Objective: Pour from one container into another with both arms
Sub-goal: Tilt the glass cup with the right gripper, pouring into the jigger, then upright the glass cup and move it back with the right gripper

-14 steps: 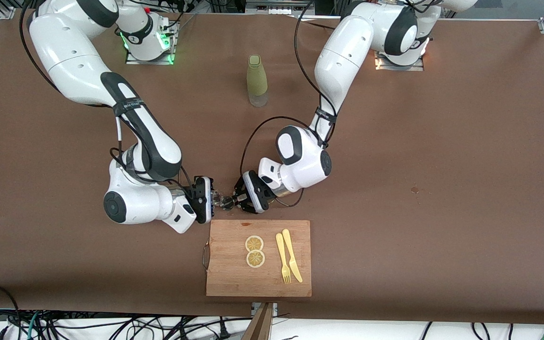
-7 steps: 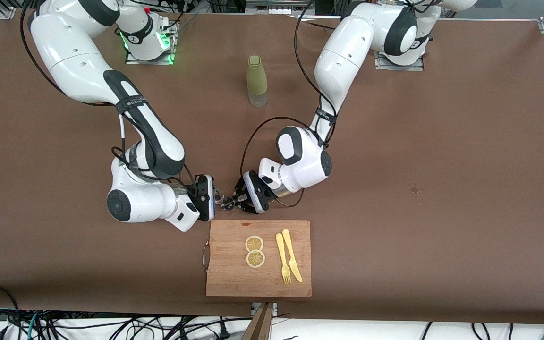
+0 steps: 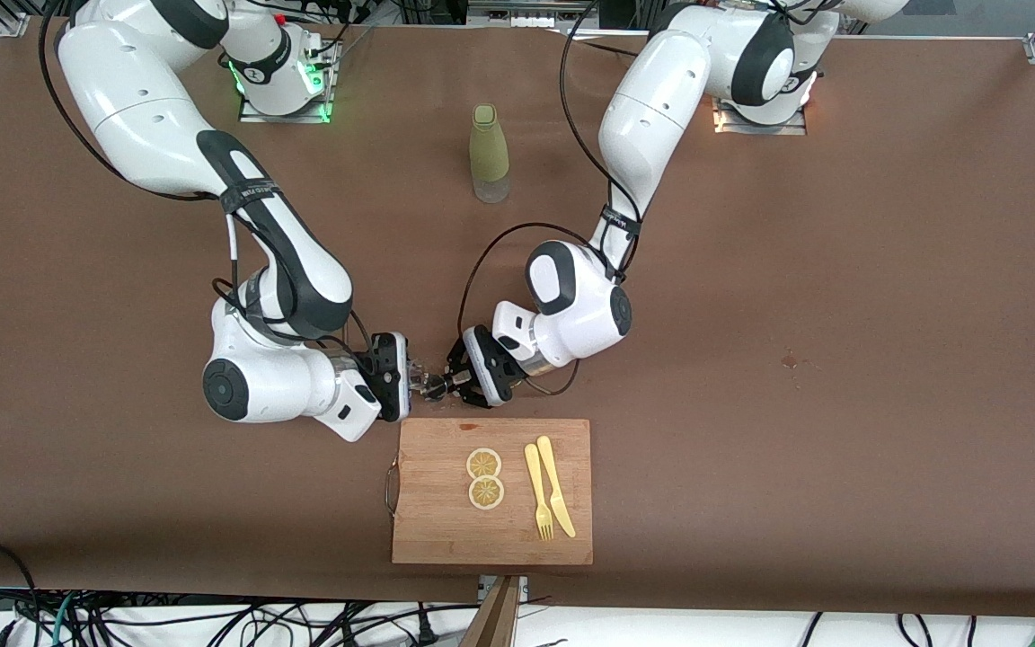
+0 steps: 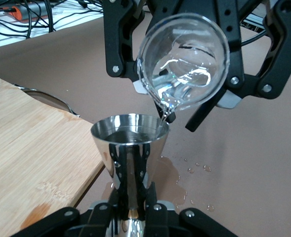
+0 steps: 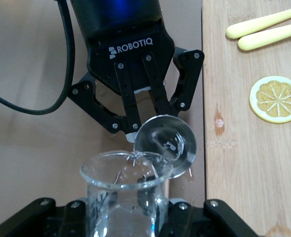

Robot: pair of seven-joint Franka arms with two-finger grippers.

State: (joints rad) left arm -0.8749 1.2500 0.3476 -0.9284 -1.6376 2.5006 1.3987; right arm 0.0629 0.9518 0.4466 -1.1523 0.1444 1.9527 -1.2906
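My left gripper [image 3: 453, 383] is shut on the waist of the small steel jigger [image 4: 129, 143], which it holds mouth-up just above the table, close to the cutting board's edge. My right gripper [image 3: 413, 378] is shut on the clear glass cup [image 5: 125, 197]. The cup [image 4: 185, 69] is tipped, with its lip over the jigger's rim. Water lies in its lower side, and a thin thread runs off the lip. In the left wrist view the jigger [image 5: 166, 143] is just clear of the cup's rim.
A wet patch and drops [image 4: 180, 182] lie on the table under the jigger. The wooden cutting board [image 3: 432, 530] is nearer the front camera and carries two lemon slices [image 3: 484, 464], a yellow fork [image 3: 535, 490] and a knife [image 3: 555, 485]. An olive-green bottle [image 3: 488, 153] stands near the bases.
The right arm's wrist has shifted slightly and turned a little with the cup. The left arm and the jigger have stayed in place.
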